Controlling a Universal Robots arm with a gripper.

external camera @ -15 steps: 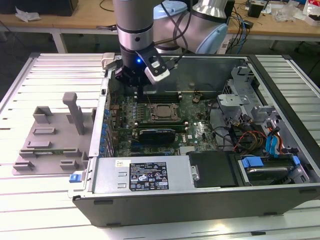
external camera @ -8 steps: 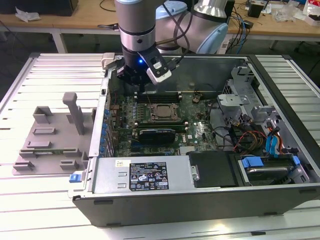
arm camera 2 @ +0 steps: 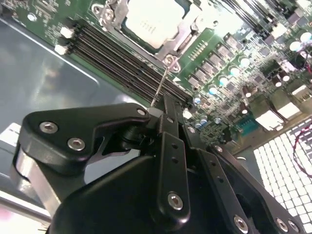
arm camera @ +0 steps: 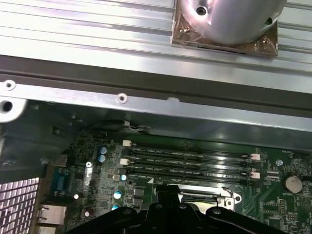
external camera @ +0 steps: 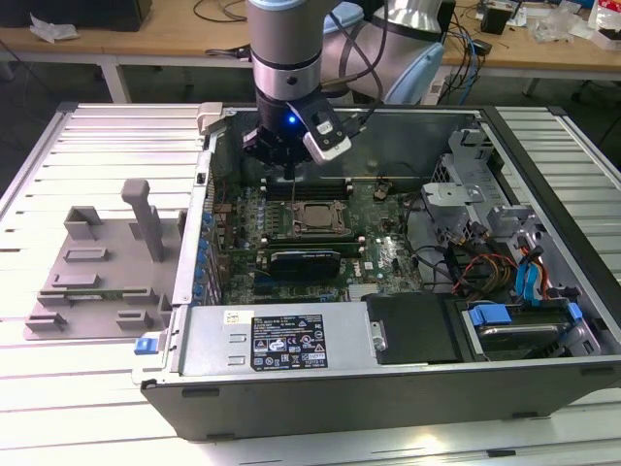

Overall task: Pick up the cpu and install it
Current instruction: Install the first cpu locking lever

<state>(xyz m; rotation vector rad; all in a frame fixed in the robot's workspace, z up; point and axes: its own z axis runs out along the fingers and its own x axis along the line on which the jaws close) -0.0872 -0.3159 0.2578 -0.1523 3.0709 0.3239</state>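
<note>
The cpu [external camera: 314,216] lies flat in the socket on the green motherboard inside the open computer case, toward the middle of the board in the exterior view. Its top is a square, silver-grey metal plate, seen bright and reflective in the second wrist view [arm camera 2: 152,19]. A metal retention frame surrounds its edges. It sits level, parallel to the board, just beside the memory slots.

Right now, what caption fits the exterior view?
Gripper above the cpu, which sits in the motherboard socket inside the open case.
</note>
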